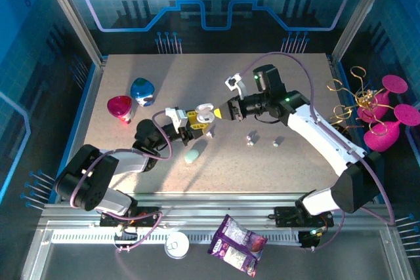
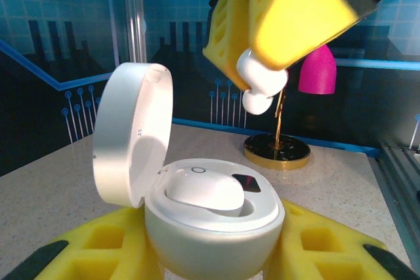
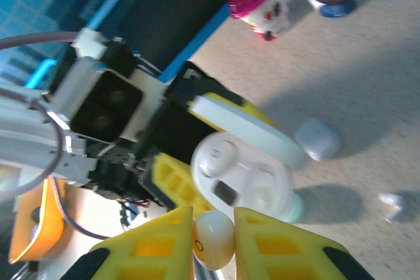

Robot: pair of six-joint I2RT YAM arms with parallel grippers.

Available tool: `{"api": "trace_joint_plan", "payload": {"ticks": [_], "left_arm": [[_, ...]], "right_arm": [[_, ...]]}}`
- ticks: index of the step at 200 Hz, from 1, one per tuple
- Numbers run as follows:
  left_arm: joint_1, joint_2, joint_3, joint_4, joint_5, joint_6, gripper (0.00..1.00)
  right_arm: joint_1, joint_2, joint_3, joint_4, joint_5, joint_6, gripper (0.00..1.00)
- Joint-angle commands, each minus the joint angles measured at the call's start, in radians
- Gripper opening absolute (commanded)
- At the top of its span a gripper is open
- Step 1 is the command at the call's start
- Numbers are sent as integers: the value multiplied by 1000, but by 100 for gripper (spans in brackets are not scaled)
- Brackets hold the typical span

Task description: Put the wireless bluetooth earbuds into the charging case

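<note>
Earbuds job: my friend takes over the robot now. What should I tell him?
Left gripper: shut on the open case.
Right gripper: shut on an earbud, just above the case.
Done: one bud sits in the case.
Left: seat the held earbud in the free slot; two loose buds lie on the table.

charging case and earbud smooth glossy white plastic, right gripper fingers matt yellow pocketed plastic, table matt, speckled, stone-like.
</note>
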Motion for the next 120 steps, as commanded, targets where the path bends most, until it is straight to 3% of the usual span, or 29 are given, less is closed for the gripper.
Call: {"api": "trace_joint_plan", "payload": {"ticks": [1, 120], "left_arm": [[11, 5, 21, 19, 51, -30, 33], [12, 22, 33, 76, 62, -130, 33]], "right_arm": [[24, 6, -5, 77, -83, 17, 18], [31, 69, -6, 43, -16, -23, 17]]}}
